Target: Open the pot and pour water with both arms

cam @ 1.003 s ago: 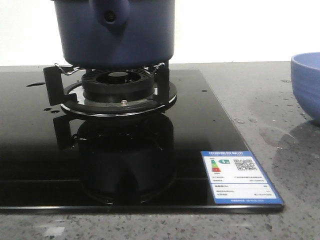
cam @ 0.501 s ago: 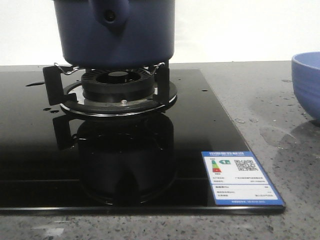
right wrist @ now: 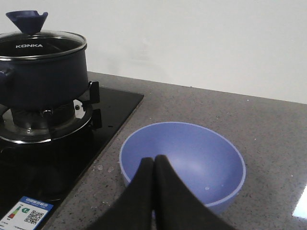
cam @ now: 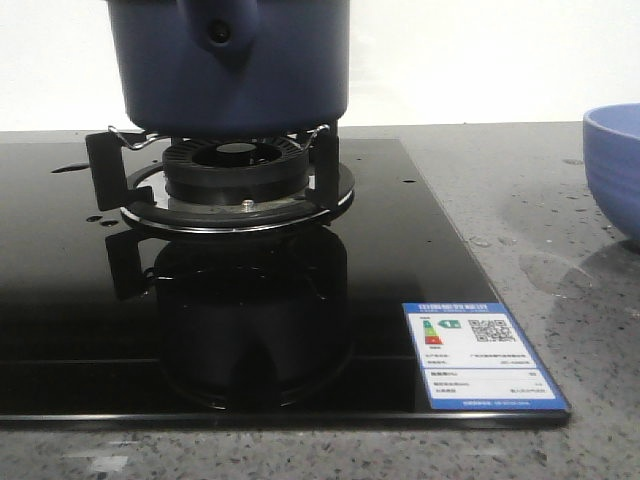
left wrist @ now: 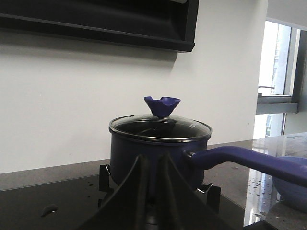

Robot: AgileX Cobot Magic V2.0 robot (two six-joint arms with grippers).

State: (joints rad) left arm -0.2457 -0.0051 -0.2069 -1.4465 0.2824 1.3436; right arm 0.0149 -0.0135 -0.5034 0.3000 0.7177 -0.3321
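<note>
The dark navy pot [cam: 230,70] stands on the burner's stand at the back of the black stove. In the left wrist view the pot [left wrist: 144,153] carries a glass lid [left wrist: 159,127] with a blue knob [left wrist: 162,105], and its long blue handle [left wrist: 249,162] points toward the bowl. My left gripper [left wrist: 153,160] is level with the pot wall, short of it, jaws a narrow gap apart and empty. My right gripper [right wrist: 154,160] is shut and empty, just over the near rim of the periwinkle bowl [right wrist: 184,160]. Water shows as drops [cam: 480,241] and a thin puddle [cam: 545,270] on the counter.
The burner ring and stand [cam: 235,185] sit on the glossy black stove top [cam: 420,260], which carries a blue label sticker [cam: 485,352] at its front right corner. The bowl [cam: 615,165] stands on the grey counter right of the stove. A white wall is behind.
</note>
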